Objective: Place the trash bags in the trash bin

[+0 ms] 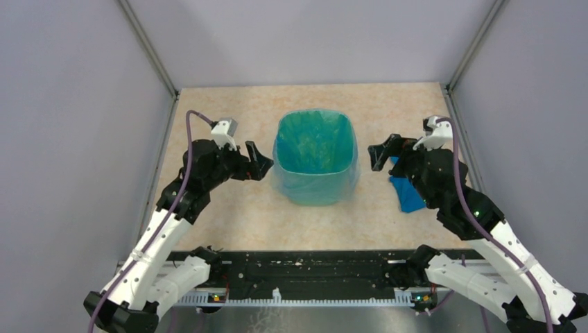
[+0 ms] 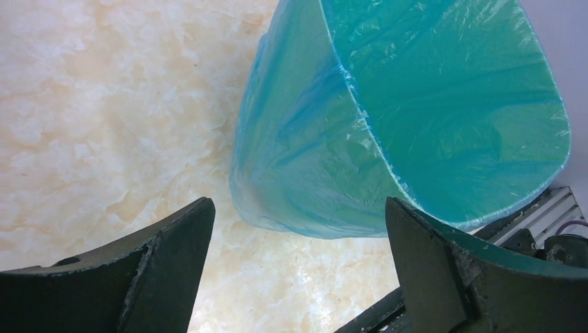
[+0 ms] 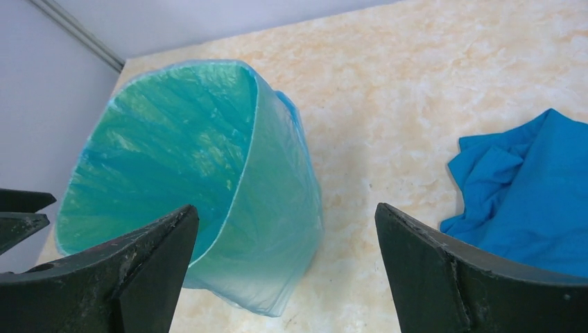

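Film: thin light blue trash bag (image 1: 313, 182) lines the trash bin (image 1: 315, 149) and folds over the rim, its skirt hanging down the outer walls to the surface (image 1: 229, 215) (looser and fuller at the near side).
Bin: mint-green, upright, mouth up, at the middle of the surface, between the two arms.
Left tool (image 1: 258, 161): fingers spread wide, holding nothing, just left of the bin wall and apart from it; its wrist view shows the draped film straight ahead between the fingers.
Right tool (image 1: 378, 155): also spread wide and empty, near the bin's right wall, not touching.
Key relation: the bin lies directly between the tools, each facing a side wall; the left looks slightly nearer, though the difference is small.
Judgement: the bag appears fully seated, so little remains except perhaps tidying the hanging skirt.
Other: a blue cloth (image 1: 408, 193) lies crumpled on the surface beneath the right arm, well apart from the bin.
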Tool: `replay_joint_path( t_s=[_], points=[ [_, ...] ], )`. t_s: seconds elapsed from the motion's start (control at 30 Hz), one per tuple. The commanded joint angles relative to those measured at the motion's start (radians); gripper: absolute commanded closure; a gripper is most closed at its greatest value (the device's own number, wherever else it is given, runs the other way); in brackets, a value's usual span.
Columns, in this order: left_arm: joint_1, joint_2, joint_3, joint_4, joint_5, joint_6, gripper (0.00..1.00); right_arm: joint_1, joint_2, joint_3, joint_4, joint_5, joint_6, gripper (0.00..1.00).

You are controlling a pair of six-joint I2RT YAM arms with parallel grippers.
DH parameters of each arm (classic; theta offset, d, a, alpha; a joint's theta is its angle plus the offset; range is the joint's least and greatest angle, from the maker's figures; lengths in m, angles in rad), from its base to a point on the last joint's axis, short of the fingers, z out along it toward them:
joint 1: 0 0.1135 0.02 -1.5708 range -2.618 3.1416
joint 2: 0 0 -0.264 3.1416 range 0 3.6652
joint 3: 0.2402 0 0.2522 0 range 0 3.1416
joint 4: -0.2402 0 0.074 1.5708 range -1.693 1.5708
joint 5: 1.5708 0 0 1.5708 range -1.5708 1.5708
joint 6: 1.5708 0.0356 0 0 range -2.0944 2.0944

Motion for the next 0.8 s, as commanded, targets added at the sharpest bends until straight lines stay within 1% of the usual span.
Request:
replay_joint_path(
  t_s=[0.0,0.13,0.33,0.77],
  points=[
    [0.003,-0.039,0.046,-0.036,-0.030,0.056,0.01,-0.004,-0.021,0.039,0.065,-0.018,-0.021,0.01],
    [0.003,-0.052,0.047,-0.066,-0.044,0.059,0.01,-0.004,-0.024,0.027,0.073,-0.014,-0.021,0.01],
    [0.003,-0.086,0.020,-0.045,-0.040,0.046,0.01,-0.004,-0.026,0.011,0.084,-0.026,-0.014,0.01],
    [0.003,-0.082,0.012,-0.062,-0.077,0.049,0.01,-0.004,-0.021,0.002,0.081,-0.037,-0.019,0.01]
  ],
)
